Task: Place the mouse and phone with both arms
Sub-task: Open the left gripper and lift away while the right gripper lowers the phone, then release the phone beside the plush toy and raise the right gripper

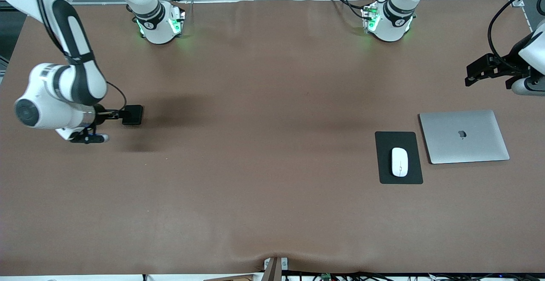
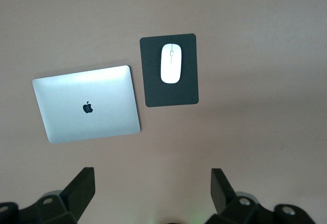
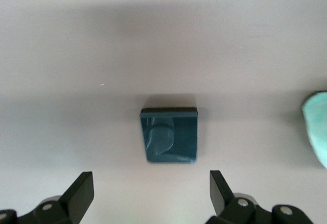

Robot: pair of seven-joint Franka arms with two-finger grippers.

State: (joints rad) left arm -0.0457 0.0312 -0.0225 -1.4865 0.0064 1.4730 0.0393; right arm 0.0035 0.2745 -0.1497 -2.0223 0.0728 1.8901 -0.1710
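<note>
The mouse (image 1: 400, 162) lies on a black pad (image 1: 398, 139) beside the closed laptop (image 1: 464, 136). The phone (image 1: 133, 114) rests on the desk (image 1: 255, 144) under the spread right hand (image 3: 148, 196). The left hand (image 2: 152, 191) hangs spread at the laptop's one o'clock.

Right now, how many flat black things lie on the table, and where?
2. The phone lies at the right arm's end, under the open right gripper. The black pad lies beside the laptop, carrying the mouse.
</note>
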